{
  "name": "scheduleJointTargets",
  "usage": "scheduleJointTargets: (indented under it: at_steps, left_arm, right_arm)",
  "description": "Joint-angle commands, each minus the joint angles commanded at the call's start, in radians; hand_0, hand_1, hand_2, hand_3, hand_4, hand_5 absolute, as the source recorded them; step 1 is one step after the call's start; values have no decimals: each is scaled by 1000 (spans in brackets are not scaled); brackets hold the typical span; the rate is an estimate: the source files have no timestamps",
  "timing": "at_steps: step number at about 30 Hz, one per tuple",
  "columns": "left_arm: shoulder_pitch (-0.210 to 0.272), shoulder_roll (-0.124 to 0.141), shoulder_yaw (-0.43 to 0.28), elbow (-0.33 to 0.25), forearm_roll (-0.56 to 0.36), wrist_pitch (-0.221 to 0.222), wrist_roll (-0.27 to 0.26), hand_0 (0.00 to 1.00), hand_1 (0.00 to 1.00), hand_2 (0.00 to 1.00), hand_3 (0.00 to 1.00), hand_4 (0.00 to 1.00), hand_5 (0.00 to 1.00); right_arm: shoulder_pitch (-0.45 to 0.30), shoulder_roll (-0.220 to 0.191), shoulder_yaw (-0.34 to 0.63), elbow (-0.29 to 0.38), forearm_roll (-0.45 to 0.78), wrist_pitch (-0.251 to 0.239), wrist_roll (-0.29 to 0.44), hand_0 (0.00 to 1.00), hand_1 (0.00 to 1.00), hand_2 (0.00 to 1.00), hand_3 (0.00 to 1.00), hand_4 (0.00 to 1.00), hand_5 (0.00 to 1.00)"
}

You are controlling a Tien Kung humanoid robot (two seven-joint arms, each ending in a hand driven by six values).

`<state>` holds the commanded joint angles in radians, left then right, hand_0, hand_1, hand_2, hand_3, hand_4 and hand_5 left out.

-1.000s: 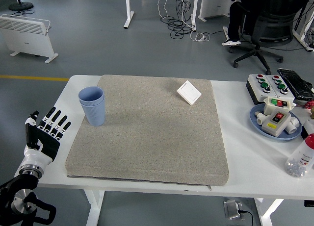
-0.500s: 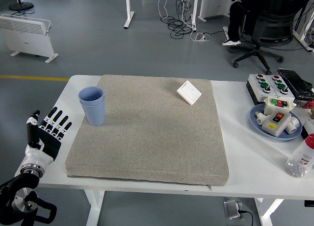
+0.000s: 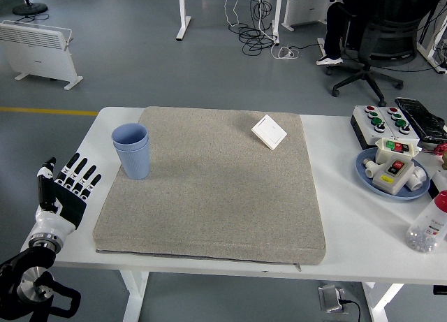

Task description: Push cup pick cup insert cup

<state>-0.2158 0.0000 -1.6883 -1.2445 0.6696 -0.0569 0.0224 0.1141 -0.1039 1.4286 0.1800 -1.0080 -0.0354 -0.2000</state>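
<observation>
Left hand (image 3: 66,186): black with white knuckle marks, at the left edge of the white table (image 3: 335,196), fingers straight and spread, holding nothing, well short of the grey mat (image 3: 216,189) and not touching it. Right hand: not in view. Blue cups (image 3: 132,150): 2 by the look of the double rim, 1 nested inside the other, upright on the mat near its far left corner, just past the hand and apart from it. Grey mat: covers most of the table; all places below are given from it. White square plate (image 3: 269,132): flat on the mat near its far right corner, well apart from the cups. Button box (image 3: 383,121): on the table to the right of the mat, toward the far side. Blue dish (image 3: 368,174): right of the mat, carrying a white switch box (image 3: 393,170) with red and green buttons. Clear bottle (image 3: 429,226): right of the mat, near corner of the table. Step in hand, as judged: the cups appear already nested, so the inserting looks done and the hand looks clear of the work. Next move, as judged: none needed at the cups; if they are to be handled again, the hand would have to travel forward over the mat edge and close round the outer wall without tipping the stack.
</observation>
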Motion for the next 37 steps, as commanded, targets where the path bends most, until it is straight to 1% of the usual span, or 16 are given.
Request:
scheduleJointTargets:
  at_steps: [14,37]
  left_arm:
    - [-1,0,-4,1,0,6,2,865,882,937,856,593,998]
    - [8,0,1,6,11,-6,11,867,883,936,858,594,998]
  right_arm:
    - [2,1,0,0,1,-1,1,763,668,687,567,105,465]
    - [-5,2,0,0,-3,-3,-1,761,668,686,567,105,467]
